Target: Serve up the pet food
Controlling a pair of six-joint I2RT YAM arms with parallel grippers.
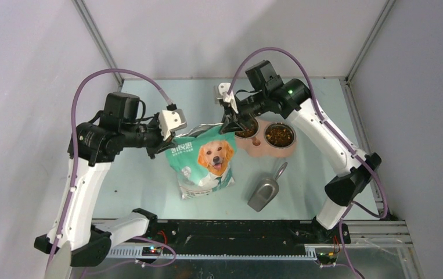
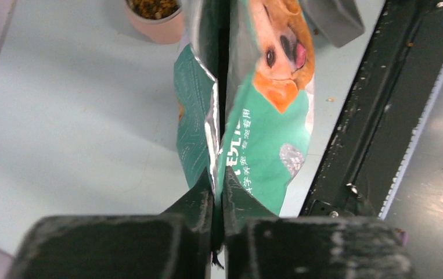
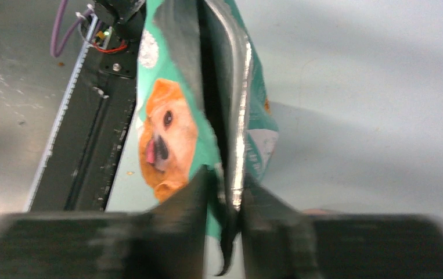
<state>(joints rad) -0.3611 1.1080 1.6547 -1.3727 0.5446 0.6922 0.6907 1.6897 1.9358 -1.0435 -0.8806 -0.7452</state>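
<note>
My left gripper (image 2: pixel 218 192) is clenched on the 9 o'clock corner of the bag (image 1: pixel 204 160) mouth. My right gripper (image 3: pixel 224 186) sits at the 1 o'clock corner with its jaws slightly parted, and the foil lip is pinched between them.

The pet food (image 1: pixel 279 136) shows in both cups of the pink feeder (image 1: pixel 265 153), just beside the bag at 2 o'clock.

As I see it, the danger is that only the two corners are held. If I pull or lift, the bag could twist between my grippers, sag at the mouth and spill kibble over the table (image 1: pixel 137 174). My right wrist hangs over the nearer cup and could knock the feeder.

The metal scoop (image 1: pixel 263 192) lies at 4 o'clock from the bag, apart from it and untouched. Nothing blocks the way to it.
</note>
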